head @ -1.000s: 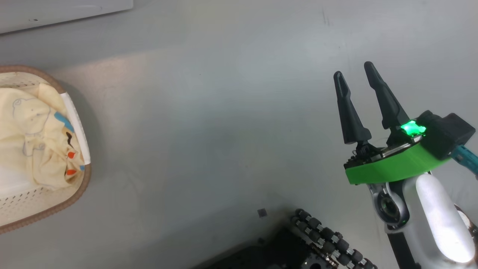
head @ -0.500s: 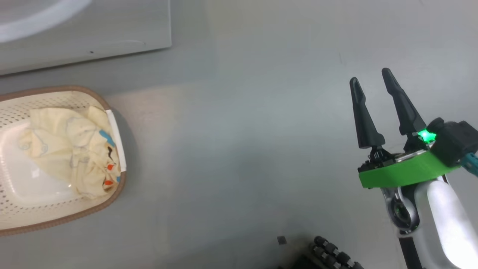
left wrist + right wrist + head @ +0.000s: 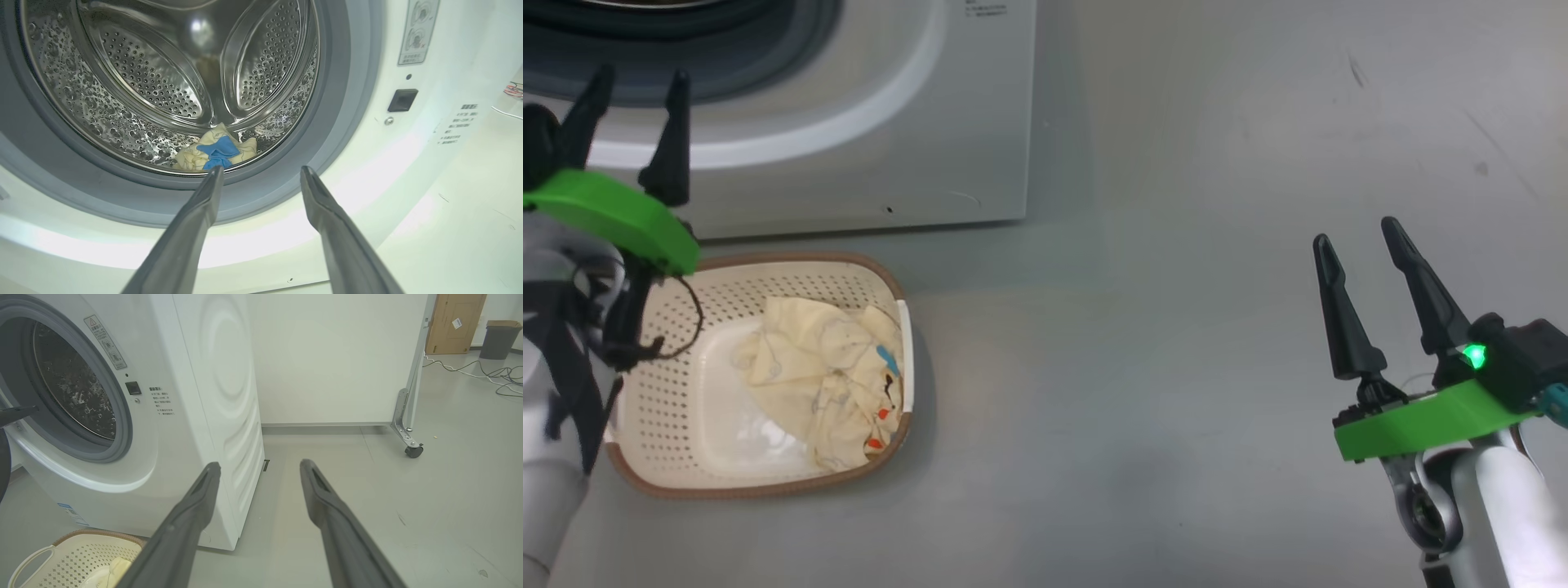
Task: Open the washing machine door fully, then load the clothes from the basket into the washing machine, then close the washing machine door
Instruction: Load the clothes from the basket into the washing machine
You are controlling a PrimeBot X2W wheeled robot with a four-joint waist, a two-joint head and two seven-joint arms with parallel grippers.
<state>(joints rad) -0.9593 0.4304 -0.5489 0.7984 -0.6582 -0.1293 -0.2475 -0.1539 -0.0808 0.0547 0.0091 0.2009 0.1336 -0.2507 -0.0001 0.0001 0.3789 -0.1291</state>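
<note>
While left gripper (image 3: 637, 82) and right gripper (image 3: 1356, 233) are held open, empty, clothes (image 3: 825, 384) are heaped in the basket (image 3: 752, 492), just before the washing machine (image 3: 931, 122); one garment (image 3: 216, 149) is lodged in the drum (image 3: 143, 81).

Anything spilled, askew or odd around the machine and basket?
Nothing stands out. One garment lies in the drum; the other clothes sit crumpled in the upright basket, none on the floor. Left pincer and right pincer open, empty.

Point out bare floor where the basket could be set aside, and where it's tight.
Widest bare floor: between the basket and the right claw, running up beside the washing machine. Crowded: the strip between basket and machine front, where the left claw hangs.
</note>
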